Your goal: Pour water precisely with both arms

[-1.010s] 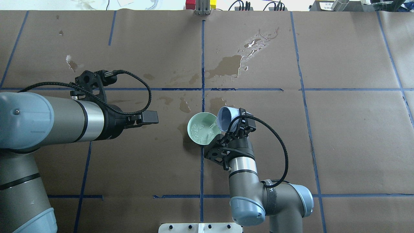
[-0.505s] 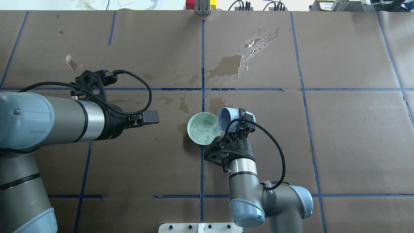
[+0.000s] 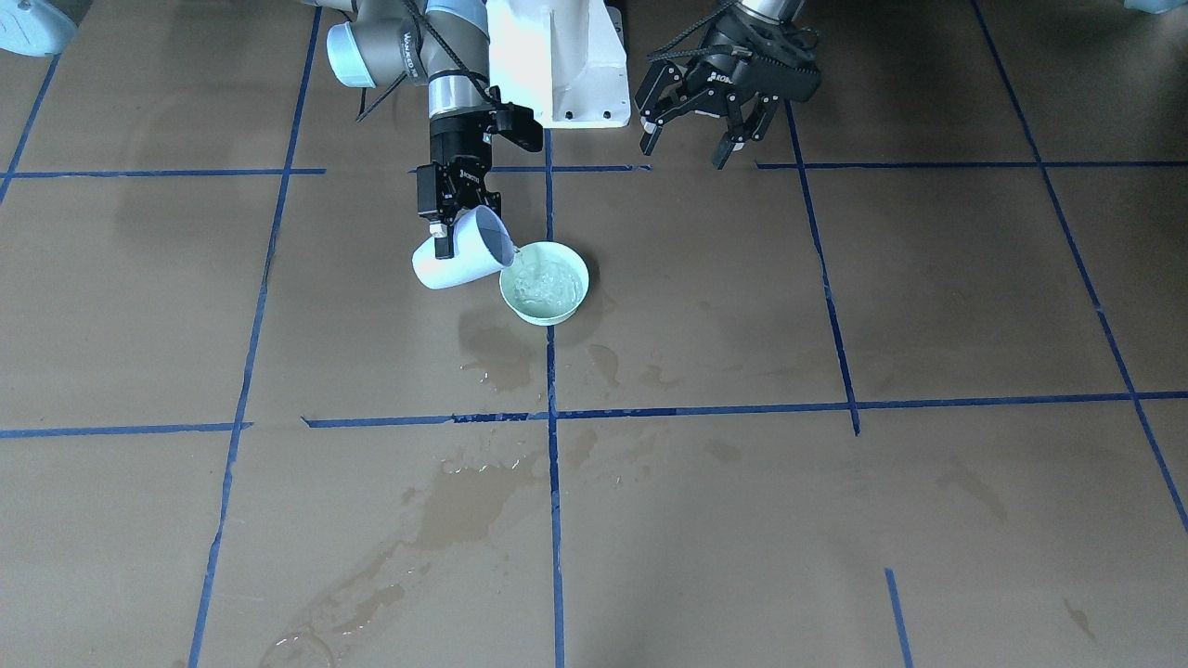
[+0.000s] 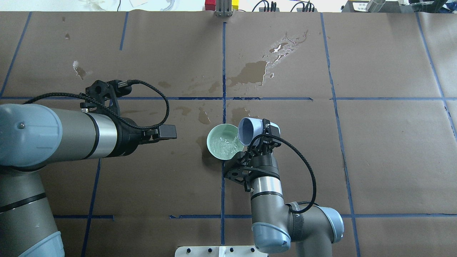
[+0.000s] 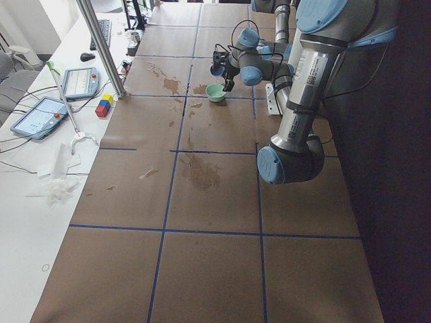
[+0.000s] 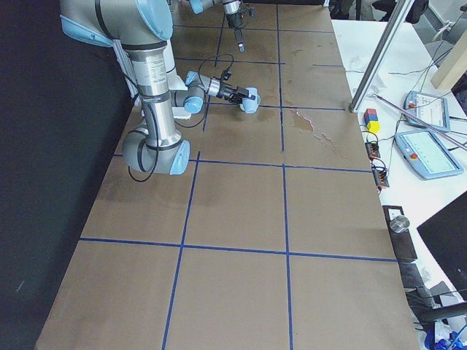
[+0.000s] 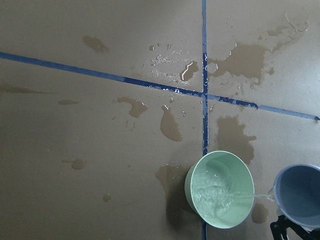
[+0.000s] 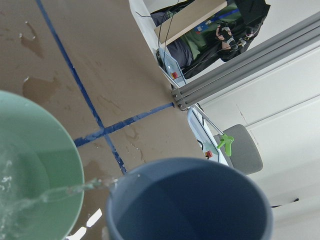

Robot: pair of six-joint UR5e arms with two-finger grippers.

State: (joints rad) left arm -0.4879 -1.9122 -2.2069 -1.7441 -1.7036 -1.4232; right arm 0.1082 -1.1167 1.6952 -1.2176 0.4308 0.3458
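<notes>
My right gripper (image 3: 449, 228) is shut on a pale blue cup (image 3: 459, 256) and holds it tilted, mouth toward a mint green bowl (image 3: 520, 301) on the brown paper. A thin stream of water (image 7: 252, 196) runs from the cup's lip into the bowl, where rippled water (image 7: 215, 194) lies. From overhead the cup (image 4: 249, 129) overlaps the bowl's (image 4: 214, 137) right rim. In the right wrist view the cup (image 8: 190, 205) looks nearly empty beside the bowl (image 8: 35, 145). My left gripper (image 3: 684, 153) is open and empty, above the table to the bowl's left.
Wet stains and glossy puddles (image 4: 255, 71) mark the paper beyond the bowl, and another stain (image 7: 172, 127) lies close to it. Blue tape lines grid the table. The white pedestal (image 3: 557, 65) stands between the arms. Coloured blocks and a metal post (image 4: 223, 7) are at the far edge.
The cup has tipped a little further and the right wrist has shifted slightly toward the bowl; water keeps running in. The left arm has drifted slightly right.
</notes>
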